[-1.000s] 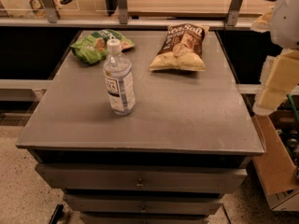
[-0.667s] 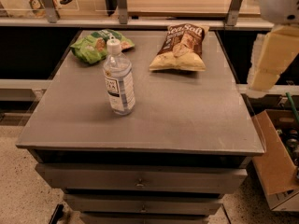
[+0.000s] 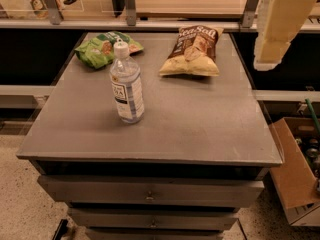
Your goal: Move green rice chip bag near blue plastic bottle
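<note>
**Gripper up high on the right, green bag waiting at the back corner**

Here's the gripper [image 3: 270,53], hanging pale and blocky above the bench's [image 3: 200,124] right edge, beyond the far right corner and well apart from everything on top. Whether it is open or closed I cannot tell from where I stand. Nothing appears to be in it, so I'd judge the reach hasn't begun.

The blue plastic bottle [image 3: 127,86] stands upright left of centre with its white cap on, a steady marker to aim for. Behind it, at the far left corner, lies the green rice chip bag [image 3: 102,48], flat on its back. From here the bottle's cap overlaps its edge, though the bag sits further back. The brown chip bag [image 3: 192,51] lies flat between the gripper's side and the target, so the arm will likely have to pass over it.

The green bag itself is small, bright and crinkled, with round tan rice-cake pictures and white lettering. It looks soft and puffy, so it will probably give under a pinch. One to watch: that tall bottle could tip if it gets nudged.
</note>
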Motion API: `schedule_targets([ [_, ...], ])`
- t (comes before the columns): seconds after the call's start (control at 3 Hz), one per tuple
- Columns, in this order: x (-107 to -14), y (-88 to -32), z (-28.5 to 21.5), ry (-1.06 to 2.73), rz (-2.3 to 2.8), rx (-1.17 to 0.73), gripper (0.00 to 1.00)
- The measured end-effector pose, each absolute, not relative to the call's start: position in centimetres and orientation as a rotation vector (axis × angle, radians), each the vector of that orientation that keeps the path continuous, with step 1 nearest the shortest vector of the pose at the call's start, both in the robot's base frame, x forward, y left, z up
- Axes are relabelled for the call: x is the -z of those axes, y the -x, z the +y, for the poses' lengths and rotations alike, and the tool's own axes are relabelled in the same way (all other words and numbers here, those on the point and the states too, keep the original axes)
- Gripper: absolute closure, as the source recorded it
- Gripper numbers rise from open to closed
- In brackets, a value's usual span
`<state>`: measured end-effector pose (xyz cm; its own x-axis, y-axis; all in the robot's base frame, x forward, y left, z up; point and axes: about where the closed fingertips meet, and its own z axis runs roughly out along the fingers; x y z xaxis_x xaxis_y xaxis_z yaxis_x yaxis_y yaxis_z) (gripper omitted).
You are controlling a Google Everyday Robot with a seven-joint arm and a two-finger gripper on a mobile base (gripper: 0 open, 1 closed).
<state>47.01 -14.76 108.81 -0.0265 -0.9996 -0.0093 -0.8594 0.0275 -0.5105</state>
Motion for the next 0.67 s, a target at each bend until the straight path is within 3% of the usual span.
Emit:
schedule_targets([
  [0.67, -113.2, -47.8, -14.1, 1.793, 1.610, 0.576, 0.00],
])
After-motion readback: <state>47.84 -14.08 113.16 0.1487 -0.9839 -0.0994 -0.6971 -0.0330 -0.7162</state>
